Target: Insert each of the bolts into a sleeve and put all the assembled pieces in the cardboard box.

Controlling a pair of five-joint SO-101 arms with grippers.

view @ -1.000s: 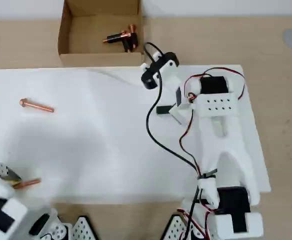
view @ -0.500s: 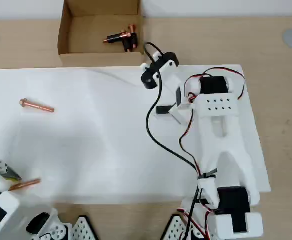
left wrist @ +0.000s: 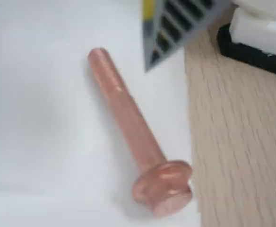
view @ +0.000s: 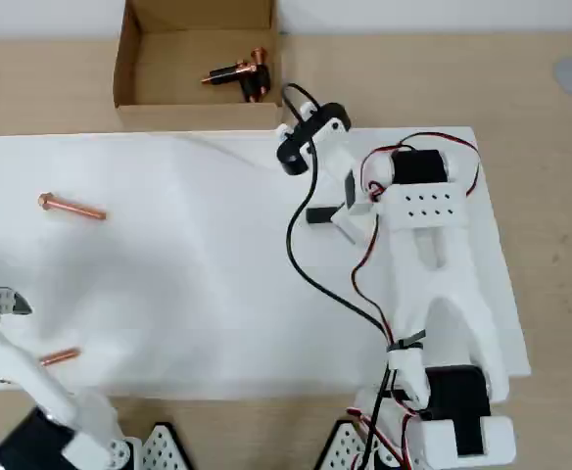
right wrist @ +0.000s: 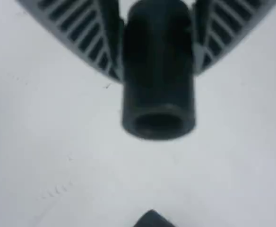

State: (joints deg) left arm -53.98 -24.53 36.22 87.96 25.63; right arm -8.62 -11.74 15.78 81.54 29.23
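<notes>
White printed arms, black motors, ribbed fingers.
The right arm (view: 433,264) is white plastic with black servo blocks (view: 418,166), a plate dotted with small holes and red wires; a black cable (view: 289,235) loops to a round black camera housing (view: 294,154). The left arm (view: 56,401) is the same white. The right end effector's fingers (right wrist: 67,33) are grey and ribbed; the left end effector's finger (left wrist: 171,23) adds a yellow stripe.

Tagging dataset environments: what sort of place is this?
Probably a lab or workshop bench: wooden table with a white sheet, a small white robot arm, loose copper bolts and a cardboard box.
</notes>
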